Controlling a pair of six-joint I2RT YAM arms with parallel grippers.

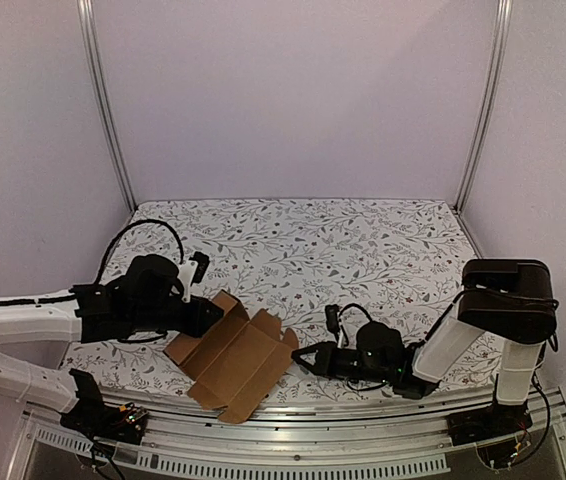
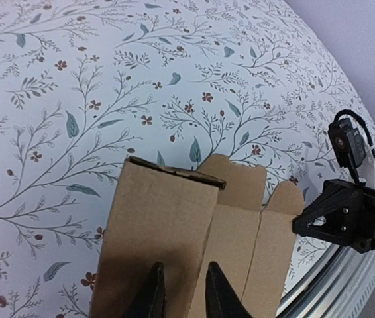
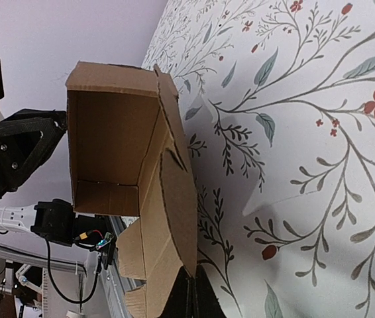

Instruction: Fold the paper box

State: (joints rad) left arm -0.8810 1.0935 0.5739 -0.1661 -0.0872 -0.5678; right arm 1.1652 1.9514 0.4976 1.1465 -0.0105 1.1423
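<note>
The paper box (image 1: 233,362) lies half-formed on the near part of the desk (image 1: 363,250), directly between the 2 arms. It sits diagonally, 1 panel raised at its left end. The left gripper (image 2: 183,297) is at that raised panel, its jaws a little apart astride the cardboard; whether they pinch it is unclear. The right gripper (image 3: 194,299) meets the box's right flap, jaws closed, apparently on the flap's edge. Both arms are equally close, so the next fold likely hinges on the flap held at the right. The box's tabs, slots and underside are hard to make out.
</note>
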